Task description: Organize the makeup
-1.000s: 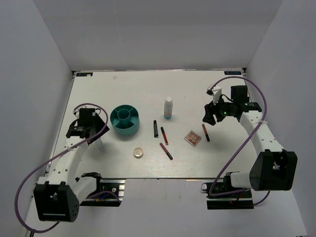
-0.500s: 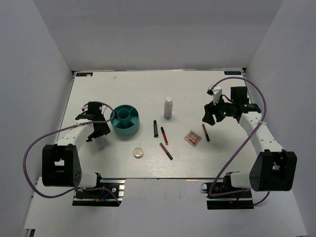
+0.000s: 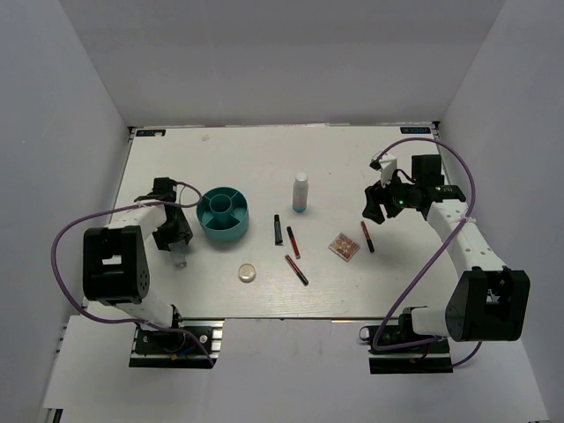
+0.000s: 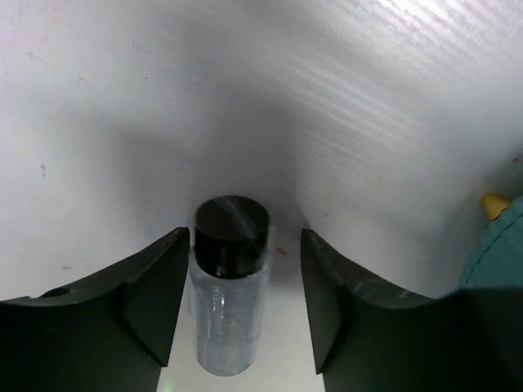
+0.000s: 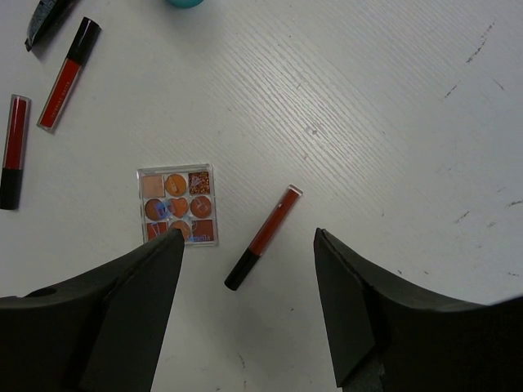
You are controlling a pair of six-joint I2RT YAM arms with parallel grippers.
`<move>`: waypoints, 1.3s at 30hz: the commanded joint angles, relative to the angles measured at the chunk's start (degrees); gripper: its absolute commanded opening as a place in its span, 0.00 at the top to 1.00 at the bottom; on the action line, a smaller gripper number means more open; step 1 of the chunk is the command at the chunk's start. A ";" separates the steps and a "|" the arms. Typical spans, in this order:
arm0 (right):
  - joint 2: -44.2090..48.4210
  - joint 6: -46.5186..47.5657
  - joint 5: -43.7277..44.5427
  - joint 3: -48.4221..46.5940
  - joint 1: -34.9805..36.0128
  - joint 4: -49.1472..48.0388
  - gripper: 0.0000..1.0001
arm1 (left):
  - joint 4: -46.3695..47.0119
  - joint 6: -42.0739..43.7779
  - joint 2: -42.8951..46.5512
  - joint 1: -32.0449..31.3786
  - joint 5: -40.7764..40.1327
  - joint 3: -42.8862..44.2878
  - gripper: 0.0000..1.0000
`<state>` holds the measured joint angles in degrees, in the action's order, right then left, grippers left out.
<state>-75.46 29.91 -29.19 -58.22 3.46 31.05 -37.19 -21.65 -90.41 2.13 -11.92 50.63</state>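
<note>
1. Left gripper (image 3: 174, 236) was low at the table's (image 3: 397, 291) left side, just left of the teal tub (image 3: 222, 214). Jaws were apart and straddling the clear vial (image 3: 179, 257), not clamped on it.
2. The left wrist view had the left gripper (image 4: 243, 241) with the clear vial (image 4: 230, 327) between its fingers (image 4: 155, 286). The black cap was at the far end. The left finger was at the vial's side and there was a visible gap on the right side. I couldn't tell if there was real contact.
3. Round compact (image 3: 248, 273) lay alone near the front edge, right of the vial.
4. Black tube (image 3: 277, 229) lay flat mid-table. Two red-black sticks lay just right of it, one (image 3: 293, 241) beside the tube and one (image 3: 296, 270) nearer the front.
5. White-and-blue bottle (image 3: 300, 192) stood upright behind them.
6. Palette (image 3: 344, 246) lay flat, with a third stick (image 3: 367, 236) just to its right. They were close but apart.
7. Right gripper (image 3: 374, 204) hung above the table behind that stick, wide open and empty. In the right wrist view the right gripper (image 5: 247, 235) framed the stick (image 5: 265, 235), with the palette (image 5: 178, 205) beside its left finger.
</note>
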 commanded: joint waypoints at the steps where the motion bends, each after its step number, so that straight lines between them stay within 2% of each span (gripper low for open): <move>1: 1.72 -0.73 0.36 0.74 -0.13 -1.87 0.29 | 0.98 0.91 -0.38 1.38 3.91 1.23 0.36; 2: 1.72 -0.82 0.45 0.74 -0.21 -1.96 0.29 | 1.07 0.91 -0.90 1.91 4.36 1.22 0.38; 5: 1.81 -0.82 0.54 0.82 -0.13 -1.96 0.29 | 0.98 0.91 -1.34 2.44 6.47 1.31 0.52; 8: 1.72 -0.82 0.63 0.82 -0.04 -2.13 0.29 | 0.63 1.08 -1.09 3.66 8.05 1.40 0.70; 9: 1.72 -0.82 0.63 0.82 -0.04 -2.13 0.29 | 0.63 1.08 -1.08 3.67 8.49 1.49 0.70; 10: 1.72 -0.82 0.80 0.74 -0.21 -2.13 0.29 | 0.19 1.17 -0.39 3.67 8.84 1.66 0.76; 13: 1.72 -0.73 0.63 0.74 -0.21 -1.87 0.29 | -0.60 1.43 3.55 4.20 10.42 3.07 0.84; 16: 1.81 -0.73 0.36 0.65 -0.13 -1.87 0.29 | -0.78 2.92 9.78 4.20 15.16 5.35 0.88; 17: 1.72 -0.73 0.36 0.56 -0.12 -1.78 0.29 | -0.78 3.45 11.64 4.20 17.70 6.49 0.93; 21: 1.63 -0.82 0.01 0.56 -0.21 -1.69 0.30 | 3.95 4.07 19.91 3.15 24.12 7.02 1.00; 26: 1.46 -0.82 -0.08 0.12 -0.04 -1.34 0.30 | 12.56 5.65 25.10 2.53 29.85 5.18 1.00; 31: 1.55 -0.82 -0.17 -0.32 -0.04 -1.08 0.30 | 18.63 6.18 22.91 2.53 36.00 4.04 1.00; 39: 2.60 -0.73 -0.08 0.47 -0.04 -0.90 0.30 | 35.16 5.13 22.47 2.53 37.15 -2.73 1.00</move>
<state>-74.83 29.89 -28.49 -57.82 3.44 30.09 -11.86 -16.40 -69.01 4.69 22.55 48.75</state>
